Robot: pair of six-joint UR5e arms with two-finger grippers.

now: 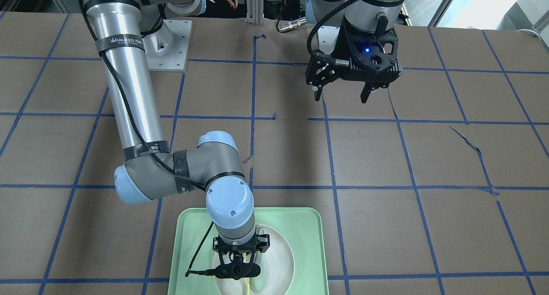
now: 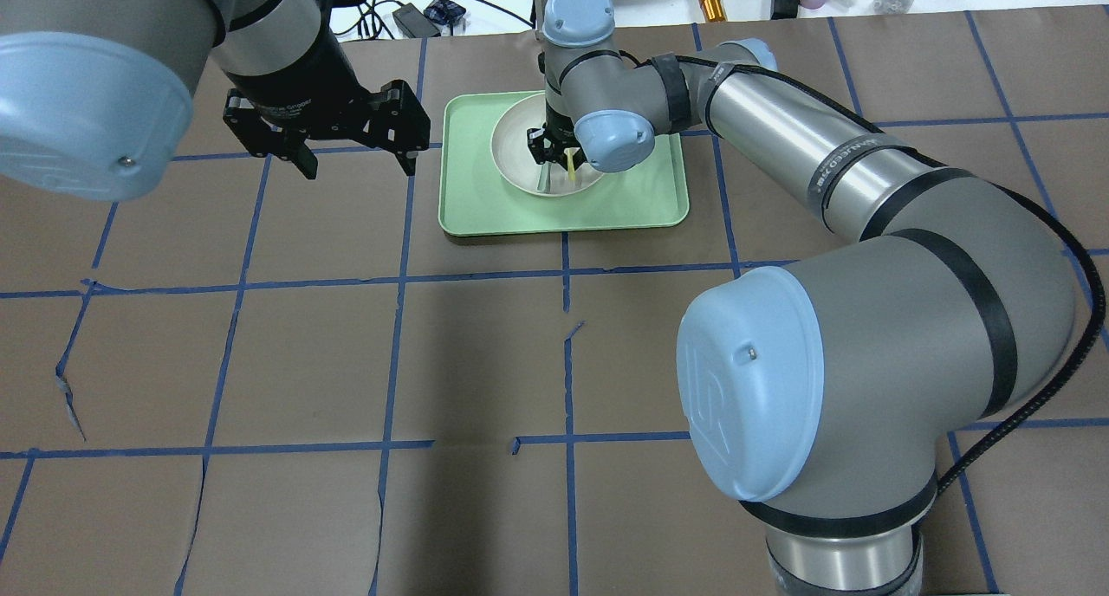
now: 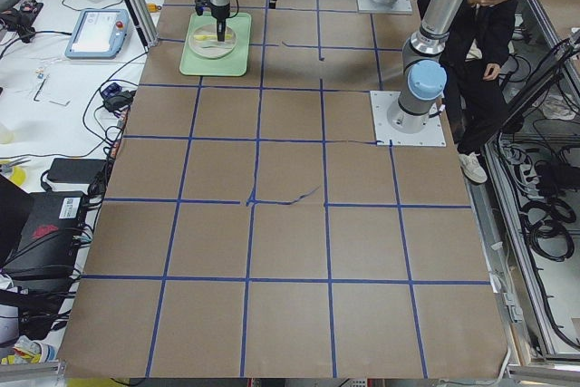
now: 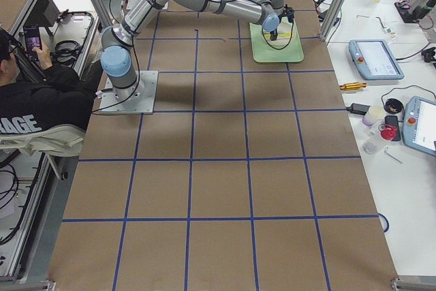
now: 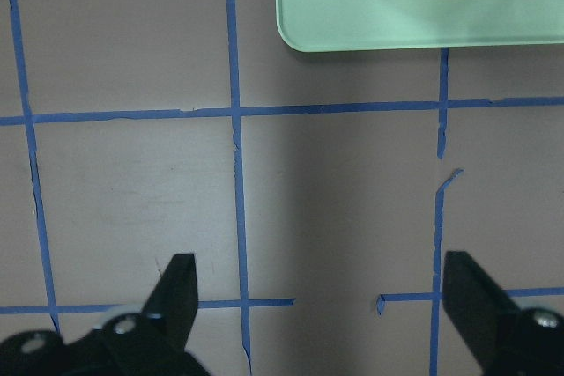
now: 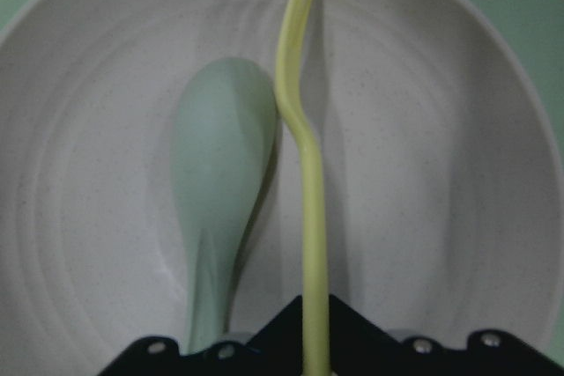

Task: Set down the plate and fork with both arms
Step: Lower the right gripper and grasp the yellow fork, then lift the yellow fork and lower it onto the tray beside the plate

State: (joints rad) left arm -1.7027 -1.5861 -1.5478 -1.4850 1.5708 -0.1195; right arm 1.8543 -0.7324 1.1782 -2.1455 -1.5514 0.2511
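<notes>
The off-white plate (image 2: 513, 150) sits in a mint-green tray (image 2: 641, 206). My right gripper (image 2: 554, 152) is over the plate and shut on the handle of the yellow fork (image 6: 308, 191), whose tines point away over the plate (image 6: 423, 173). The fork also shows in the overhead view (image 2: 572, 165) and the front view (image 1: 247, 288), under the right gripper (image 1: 238, 271). I cannot tell whether the tines touch the plate. My left gripper (image 2: 357, 167) is open and empty, above bare table beside the tray; it also shows in the front view (image 1: 341, 98) and its own wrist view (image 5: 319, 270).
A pale grey-green spoon (image 6: 220, 182) lies in the plate right beside the fork. The tray (image 1: 309, 243) stands near the table's far edge from the robot. Brown paper with blue tape lines covers the table. Tablets and cables lie on side benches.
</notes>
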